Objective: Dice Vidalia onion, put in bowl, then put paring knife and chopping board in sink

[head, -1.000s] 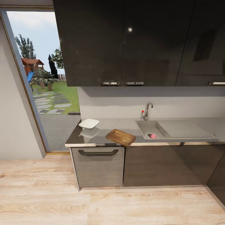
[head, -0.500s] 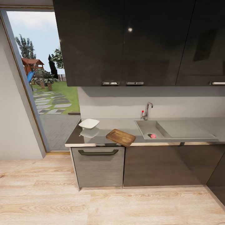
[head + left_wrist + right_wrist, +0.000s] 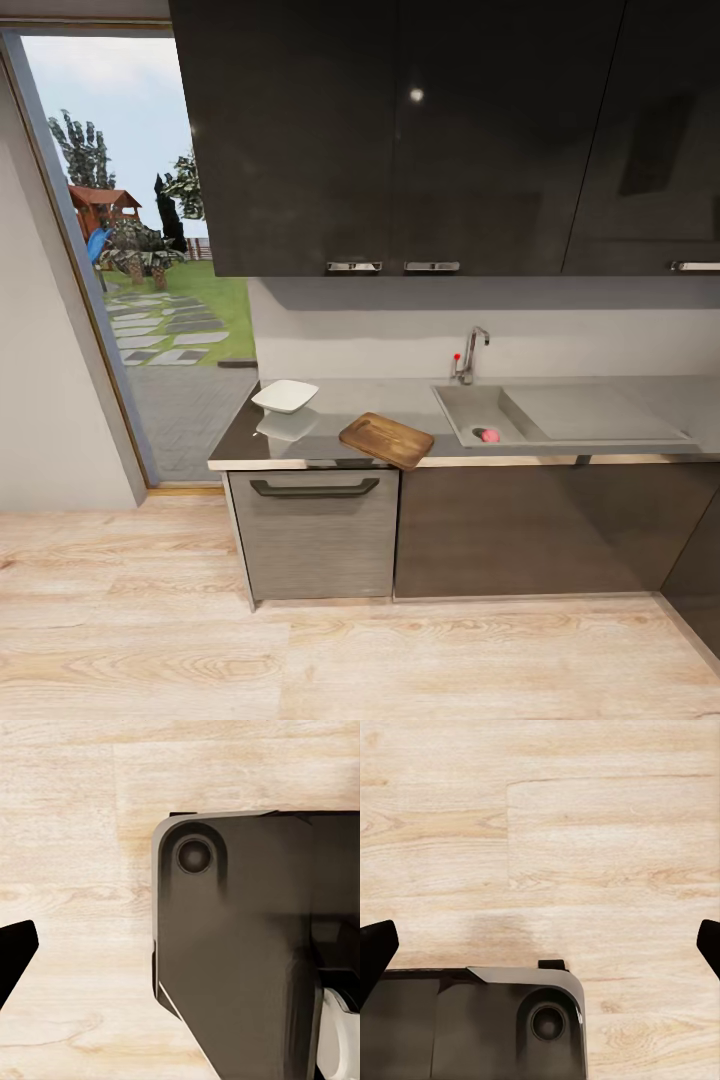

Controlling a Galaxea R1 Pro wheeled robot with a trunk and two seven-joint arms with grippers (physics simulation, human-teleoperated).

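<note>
Head view: the kitchen worktop (image 3: pixel 400 400) runs across mid-frame, glossy grey, over dark-grey lower cabinets (image 3: pixel 520 530) and a lighter drawer front with a bar handle (image 3: pixel 314 488). The sink (image 3: pixel 470 405) sits toward 3 o'clock of the frame's centre; its drainboard (image 3: pixel 590 412) extends further to 3 o'clock, and the chrome tap (image 3: pixel 470 352) with a red-tipped lever stands at the basin's far edge. A small pinkish-red round item — the Vidalia onion (image 3: pixel 489 435) — lies on the basin floor, near its front wall. The chopping board (image 3: pixel 386 440), dark brown wood, lies flat and skewed at the worktop's front edge, between bowl and sink, one corner slightly overhanging the edge. The white bowl (image 3: pixel 285 396) rests at about 10 o'clock from the board, apart from it, its reflection visible on the glossy surface below. The paring knife cannot be made out at this size. Upper cabinets (image 3: pixel 400 130) with chrome handles hang above; an open doorway (image 3: pixel 130 260) at 9 o'clock shows a garden. Light wood floor (image 3: pixel 350 650) fills the foreground. Left wrist view: one dark fingertip (image 3: pixel 15 952) over the wood floor, beside a dark part of the robot's body (image 3: pixel 247 945) — pincer state cannot be told. Right wrist view: right pincer (image 3: pixel 540 945) released, its two dark fingertips (image 3: pixel 376 945) set wide apart at opposite frame edges, floor between them.
</note>
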